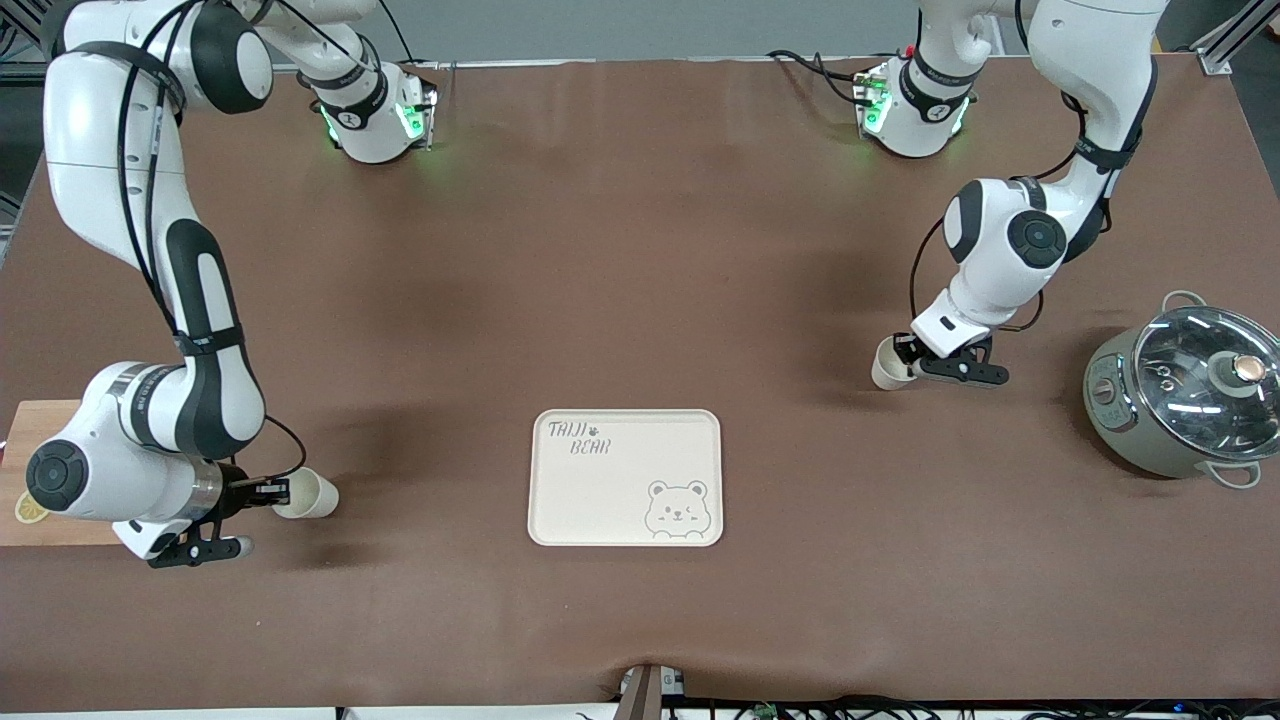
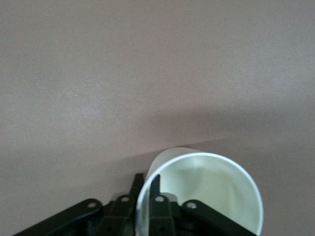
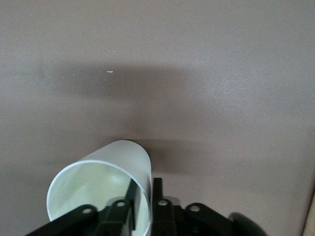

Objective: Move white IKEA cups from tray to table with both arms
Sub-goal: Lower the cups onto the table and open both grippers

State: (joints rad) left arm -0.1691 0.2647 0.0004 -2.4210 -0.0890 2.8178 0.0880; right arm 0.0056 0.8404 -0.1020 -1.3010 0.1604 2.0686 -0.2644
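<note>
Two white IKEA cups show. My left gripper [image 1: 908, 352] is opening around the rim wall of one cup [image 1: 890, 364], low over the table toward the left arm's end; in the left wrist view the cup [image 2: 211, 189] has one finger inside and one outside. My right gripper [image 1: 270, 492] is opening around the wall of the other cup [image 1: 308, 494], which stands upright on the table toward the right arm's end; the right wrist view shows that cup [image 3: 101, 189] with one finger inside and one outside its wall. The cream bear tray [image 1: 625, 478] lies between them, nearer the front camera than the left cup.
A grey pot with a glass lid [image 1: 1190, 390] stands at the left arm's end. A wooden board [image 1: 30, 480] with a lemon slice lies at the right arm's end, under the right arm. Brown cloth covers the table.
</note>
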